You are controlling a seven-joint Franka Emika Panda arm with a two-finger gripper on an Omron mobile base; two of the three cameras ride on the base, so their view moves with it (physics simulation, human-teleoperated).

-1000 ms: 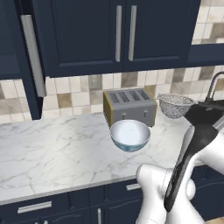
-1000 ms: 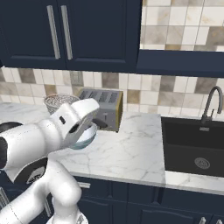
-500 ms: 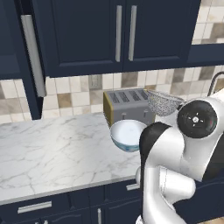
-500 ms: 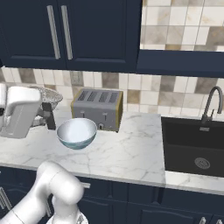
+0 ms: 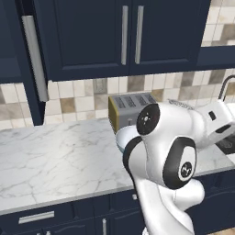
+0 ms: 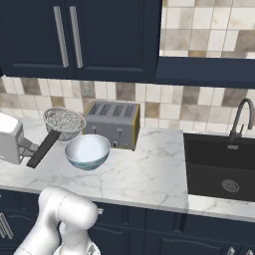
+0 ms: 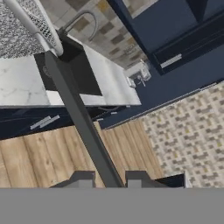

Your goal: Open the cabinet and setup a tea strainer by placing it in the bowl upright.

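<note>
Right base view: round silver wire-mesh tea strainer (image 6: 63, 121) hangs in the air at about 10 o'clock of the glossy pale blue-white bowl (image 6: 87, 151), close but not in it.
Change: half a second back the strainer sat higher up; it's now nearer the bowl, and the arm has swung round too.
Claw: gripper (image 7: 109, 178) pinched narrow on the strainer's long dark handle (image 7: 81, 120), holding it.
Surface: white marble counter (image 6: 144, 172), silver toaster (image 6: 112, 122) at 12 o'clock of the bowl, black sink (image 6: 219, 162) at 3 o'clock.
Room: navy wall cabinet (image 5: 126, 34), one door (image 5: 32, 59) swung open at 9 o'clock.
Free space: bare counter around 5 o'clock of the bowl.
</note>
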